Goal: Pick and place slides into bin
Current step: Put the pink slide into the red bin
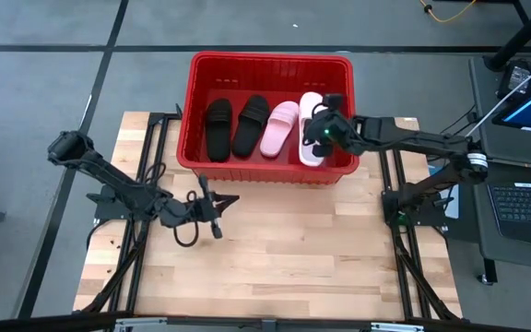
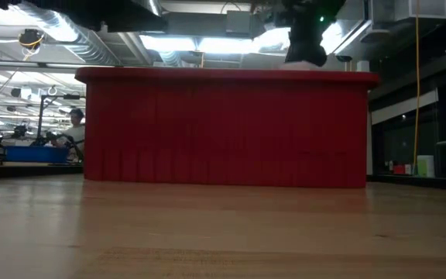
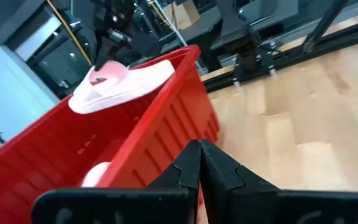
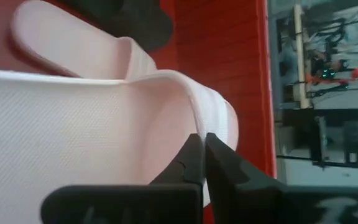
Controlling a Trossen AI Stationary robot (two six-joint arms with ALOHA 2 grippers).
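The red bin [image 1: 270, 63] stands at the table's far side. Two black slides [image 1: 218, 127] [image 1: 250, 124] and one pale pink slide [image 1: 279, 127] lie side by side on its floor. A second pale pink slide [image 1: 310, 155] hangs over the bin's right end with my right gripper [image 1: 321, 129] shut on it. In the left wrist view this slide [image 3: 129, 84] sits above the bin's rim [image 3: 166, 62]. My left gripper [image 1: 215, 207] is shut on nothing, high over the table in front of the bin. My right gripper pinches the pale pink slide's strap [image 4: 188, 106] between its two fingers, near the strap's side edge. The fingers [image 3: 107, 46] come from above, slanting down. The slide is lifted clear, tilted, above the bin's rim.
A black cable [image 1: 187, 231] loops in the air beside my left gripper. Dark rails [image 1: 390, 231] run along both table sides. A laptop [image 1: 524, 203] stands off the right edge. The near half of the table [image 1: 284, 267] is bare wood. A person [image 2: 76, 124] shows far behind.
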